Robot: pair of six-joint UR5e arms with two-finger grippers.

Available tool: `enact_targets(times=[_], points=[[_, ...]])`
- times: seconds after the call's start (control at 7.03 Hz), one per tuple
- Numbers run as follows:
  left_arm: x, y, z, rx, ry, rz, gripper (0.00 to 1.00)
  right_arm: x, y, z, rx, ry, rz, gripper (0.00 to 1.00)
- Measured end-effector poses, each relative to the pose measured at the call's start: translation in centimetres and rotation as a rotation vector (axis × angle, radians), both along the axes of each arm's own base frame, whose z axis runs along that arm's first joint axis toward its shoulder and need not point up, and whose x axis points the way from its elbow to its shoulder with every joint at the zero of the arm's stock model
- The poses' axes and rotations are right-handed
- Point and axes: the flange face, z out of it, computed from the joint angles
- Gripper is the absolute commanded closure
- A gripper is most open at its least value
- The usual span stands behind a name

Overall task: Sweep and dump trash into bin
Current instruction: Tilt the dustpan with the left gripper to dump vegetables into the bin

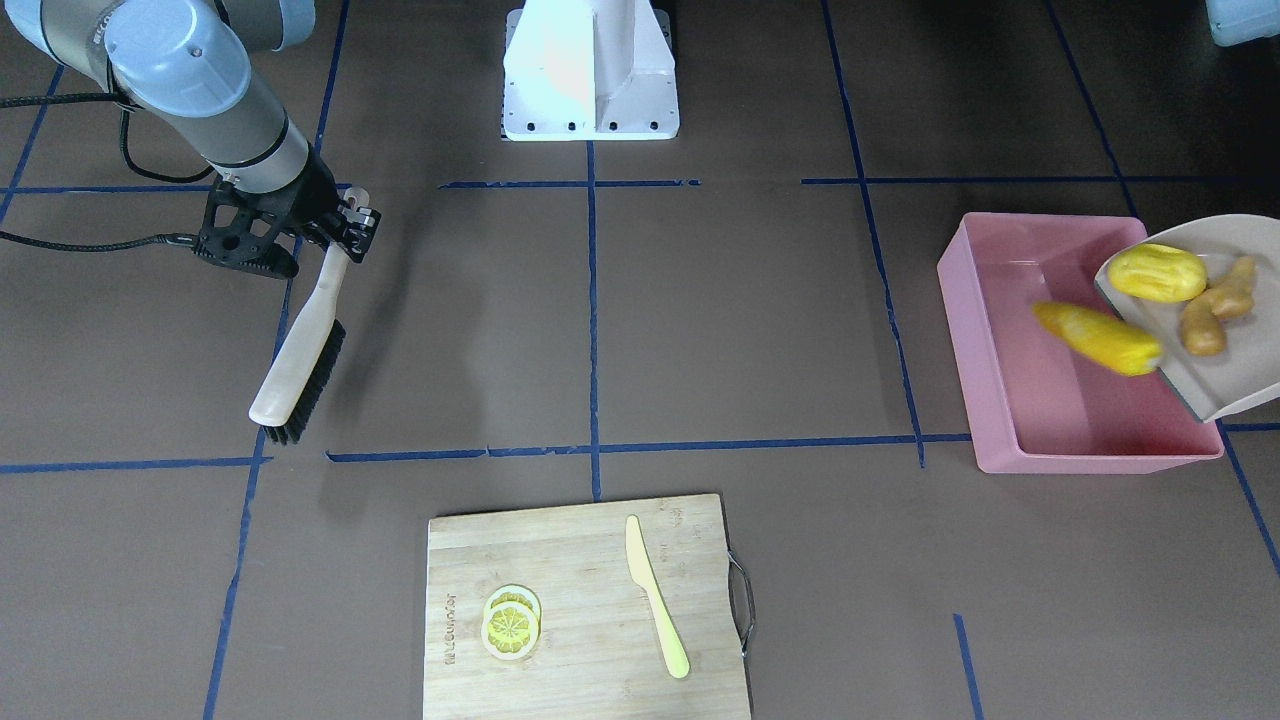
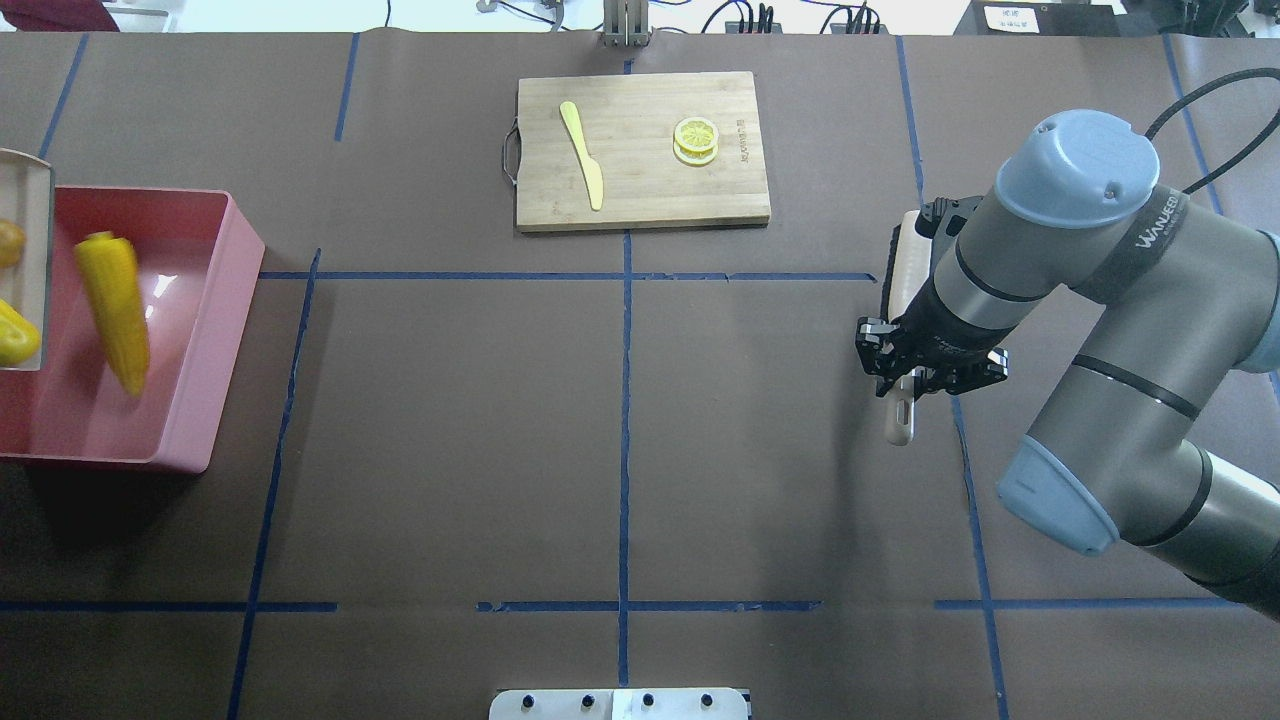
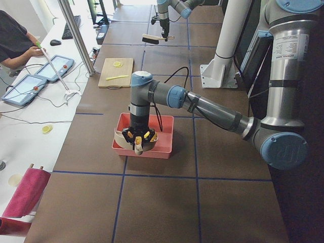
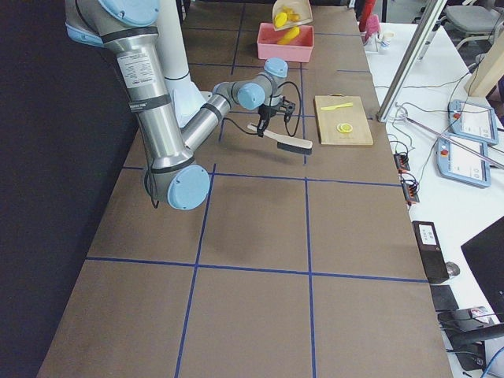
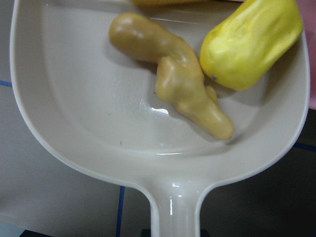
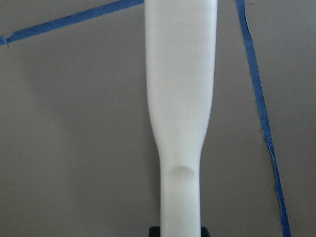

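Right gripper (image 1: 347,232) is clamped on the handle of a pale brush (image 1: 300,350) with black bristles. The brush is held roughly level with its head well above the table (image 1: 700,330). Left gripper (image 3: 138,137) only shows from the left side camera, with its fingers closed on the dustpan's handle. In the wrist view the pan's handle runs straight to the bottom edge.

The table is brown and gridded with blue tape, with the white robot base (image 1: 590,70) at the robot's edge. The side cameras add a white bench alongside with tablets (image 3: 30,83) on it, and a person (image 3: 12,38) at it.

The front view gets all three toys at once. Overhead cuts the pan off at its edge and just catches slivers. The left wrist camera gives the close look inside the pan.

The dustpan is tipped over the pink bin (image 1: 965,340). The oval lump (image 1: 1157,273) and ginger root (image 1: 1215,310) sit side by side in the pan. The corn cob (image 1: 1100,338) is past the lip, blurred, over the bin's inside.

Well apart from all that, a wooden cutting board (image 1: 580,560) holds a pale yellow knife (image 1: 655,595) and stacked lemon slices (image 1: 511,622) — not touching each other.
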Motion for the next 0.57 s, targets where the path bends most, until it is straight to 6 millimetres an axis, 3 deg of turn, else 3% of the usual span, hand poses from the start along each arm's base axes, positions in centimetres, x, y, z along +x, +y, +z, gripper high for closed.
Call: enact_targets(times=[0.57], points=[[1.1,-2.0,-2.4,0.056,-0.118,0.128,1.00,0.3,-0.1,0.3,0.008,0.019,0.014,1.00]])
